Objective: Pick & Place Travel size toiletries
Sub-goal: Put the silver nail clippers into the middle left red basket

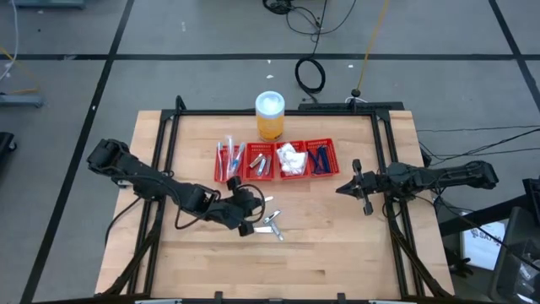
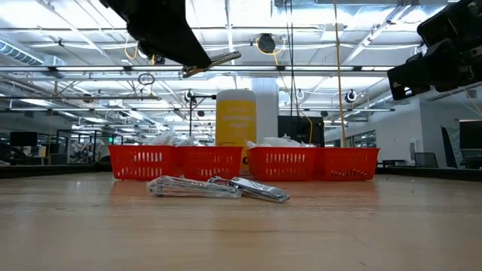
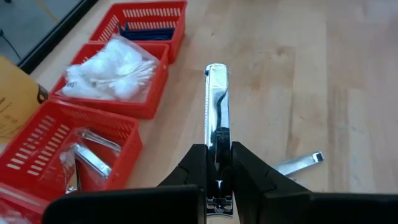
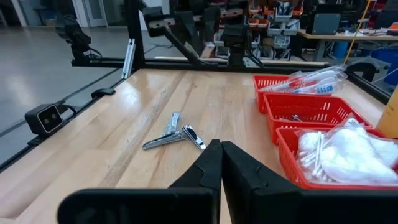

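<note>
L claw [image 3: 217,186] clenched on silvery clipper [image 3: 216,118], raised above surface [image 1: 337,228]. R claw [image 4: 219,163] clenched, empty, beside red tray [image 1: 278,160].

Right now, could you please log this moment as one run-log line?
left gripper: shut on clipper, lifted | right gripper: shut, waiting | table: clippers | tray: partly filled

The bench [image 1: 321,228] is pale wood grain. The tray [image 1: 276,160] is red latticed plastic. The jar [image 1: 270,116] is orange with a white lid. A shiny silver clipper [image 3: 216,118] sits in the black left hand [image 3: 217,180].
</note>
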Tool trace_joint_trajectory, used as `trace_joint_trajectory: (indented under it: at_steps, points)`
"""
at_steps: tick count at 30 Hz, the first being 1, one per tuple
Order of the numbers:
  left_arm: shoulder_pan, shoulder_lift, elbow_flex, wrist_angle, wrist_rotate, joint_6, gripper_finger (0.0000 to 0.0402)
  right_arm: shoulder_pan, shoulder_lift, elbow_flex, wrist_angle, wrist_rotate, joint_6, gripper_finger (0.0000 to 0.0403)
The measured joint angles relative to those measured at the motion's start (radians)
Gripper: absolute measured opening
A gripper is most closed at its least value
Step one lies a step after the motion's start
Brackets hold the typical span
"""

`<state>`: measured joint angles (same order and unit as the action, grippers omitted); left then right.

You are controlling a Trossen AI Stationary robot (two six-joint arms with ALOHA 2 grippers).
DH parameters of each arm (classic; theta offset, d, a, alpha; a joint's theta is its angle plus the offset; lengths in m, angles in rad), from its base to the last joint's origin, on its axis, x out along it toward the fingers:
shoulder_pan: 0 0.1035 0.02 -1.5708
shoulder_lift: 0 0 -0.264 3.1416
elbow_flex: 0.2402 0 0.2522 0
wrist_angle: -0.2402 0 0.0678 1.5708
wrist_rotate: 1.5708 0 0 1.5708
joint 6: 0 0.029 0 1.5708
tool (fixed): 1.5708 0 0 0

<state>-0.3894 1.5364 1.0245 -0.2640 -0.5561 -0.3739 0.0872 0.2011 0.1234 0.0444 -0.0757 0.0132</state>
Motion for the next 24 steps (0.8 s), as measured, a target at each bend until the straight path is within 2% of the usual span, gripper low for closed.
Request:
trace_joint_trajectory:
  at_steps: [13,18,24]
  points:
    - [0.044,0.0,0.0,0.002,0.033,0.031,0.0029,0.0,-0.147,0.003,-0.143,0.001,-0.002,0.0]
    - [0.047,0.0,-0.002,-0.071,0.023,0.017,0.0029,0.0,-0.2,0.003,-0.147,0.0,-0.019,0.0]
    - [0.081,0.0,-0.002,-0.076,0.021,0.003,0.0029,0.0,-0.197,0.003,-0.146,-0.003,-0.006,0.0]
